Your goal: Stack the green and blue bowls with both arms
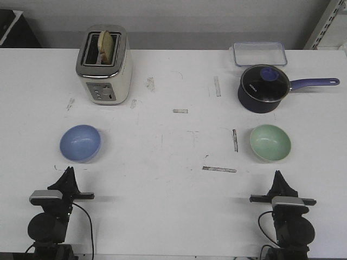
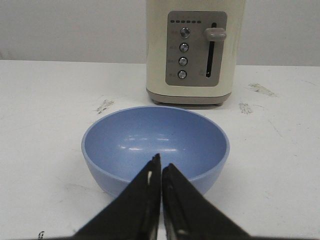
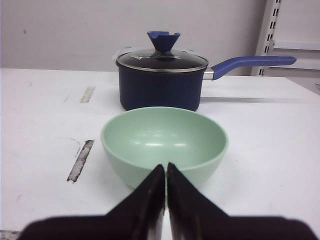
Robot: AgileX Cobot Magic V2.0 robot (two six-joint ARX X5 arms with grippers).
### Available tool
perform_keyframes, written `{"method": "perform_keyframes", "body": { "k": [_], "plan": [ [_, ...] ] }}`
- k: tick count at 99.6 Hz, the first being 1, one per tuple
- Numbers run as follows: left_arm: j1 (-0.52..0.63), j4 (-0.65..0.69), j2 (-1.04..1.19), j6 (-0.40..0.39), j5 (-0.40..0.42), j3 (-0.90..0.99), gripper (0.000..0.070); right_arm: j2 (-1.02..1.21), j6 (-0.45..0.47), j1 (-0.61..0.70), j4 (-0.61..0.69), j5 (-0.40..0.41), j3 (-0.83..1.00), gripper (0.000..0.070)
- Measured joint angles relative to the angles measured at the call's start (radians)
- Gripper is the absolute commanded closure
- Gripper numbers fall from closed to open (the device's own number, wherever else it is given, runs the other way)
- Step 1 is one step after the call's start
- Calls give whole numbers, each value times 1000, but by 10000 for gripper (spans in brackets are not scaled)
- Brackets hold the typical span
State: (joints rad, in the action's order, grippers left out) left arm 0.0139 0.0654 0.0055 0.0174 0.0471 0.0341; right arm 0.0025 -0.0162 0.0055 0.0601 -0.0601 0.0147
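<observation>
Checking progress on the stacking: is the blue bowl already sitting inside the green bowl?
No, the blue bowl sits on the table's left side, far apart from the green bowl on the right.

Smooth, faintly glossy blue bowl and green bowl

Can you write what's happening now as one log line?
stage: start | left gripper: shut, empty | right gripper: shut, empty | blue bowl, green bowl: apart, unstacked

Front view: both arm bases cut off by the lower edge. Left wrist view: toaster top cropped; left gripper covers the blue bowl's near rim. Right wrist view: right gripper hides the green bowl's near wall. Toaster button labels too small to read.
</observation>
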Motion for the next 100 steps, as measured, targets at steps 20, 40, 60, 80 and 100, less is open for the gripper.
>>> {"method": "perform_keyframes", "body": {
  "k": [20, 40, 60, 80, 100],
  "plan": [
    [0, 0, 0, 0, 0, 0, 698, 0, 3, 0, -12, 1, 0, 700],
    [0, 0, 0, 0, 0, 0, 698, 0, 16, 0, -169, 1, 16, 700],
    [0, 0, 0, 0, 0, 0, 698, 83, 34, 0, -114, 1, 274, 700],
    [0, 0, 0, 0, 0, 0, 698, 369, 40, 0, -6, 37, 593, 684],
    [0, 0, 0, 0, 0, 0, 698, 707, 40, 0, 245, 132, 916, 498]
  ]
}}
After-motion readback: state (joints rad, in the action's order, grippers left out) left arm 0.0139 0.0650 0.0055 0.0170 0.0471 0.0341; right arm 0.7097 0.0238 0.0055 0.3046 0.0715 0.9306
